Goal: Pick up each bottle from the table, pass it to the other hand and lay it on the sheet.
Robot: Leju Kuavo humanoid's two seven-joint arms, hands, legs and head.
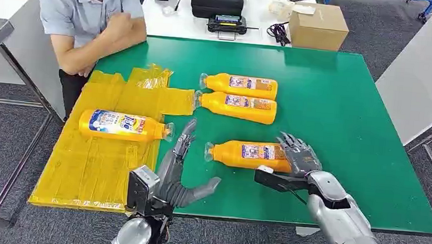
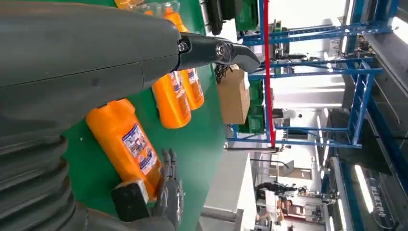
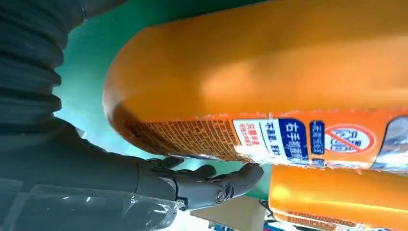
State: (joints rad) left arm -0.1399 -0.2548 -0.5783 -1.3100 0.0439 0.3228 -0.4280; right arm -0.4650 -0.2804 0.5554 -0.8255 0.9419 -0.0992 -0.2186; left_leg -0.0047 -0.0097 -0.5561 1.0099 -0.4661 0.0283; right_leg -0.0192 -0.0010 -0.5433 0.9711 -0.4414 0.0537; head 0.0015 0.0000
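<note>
Four orange plastic bottles with printed labels lie on their sides, long axes running across the green bench (image 1: 344, 109). One bottle on the sheet (image 1: 122, 125) rests on the crinkled yellow plastic sheet (image 1: 92, 164) with its clear cap pointing toward the robot's right. The other three lie on bare green with caps pointing toward the robot's left: a far bottle (image 1: 239, 85), a middle bottle (image 1: 237, 107) just beside it, and a near bottle (image 1: 249, 154) set apart, closer to the robot.

The right hand (image 1: 297, 158) is at the near bottle's base end, fingers (image 1: 292, 144) open and not closed on it. The left hand (image 1: 176, 174) hangs between the sheet's edge and the near bottle's cap, fingers spread and holding nothing.

A person in a grey shirt (image 1: 87, 10) sits at the far left corner.
</note>
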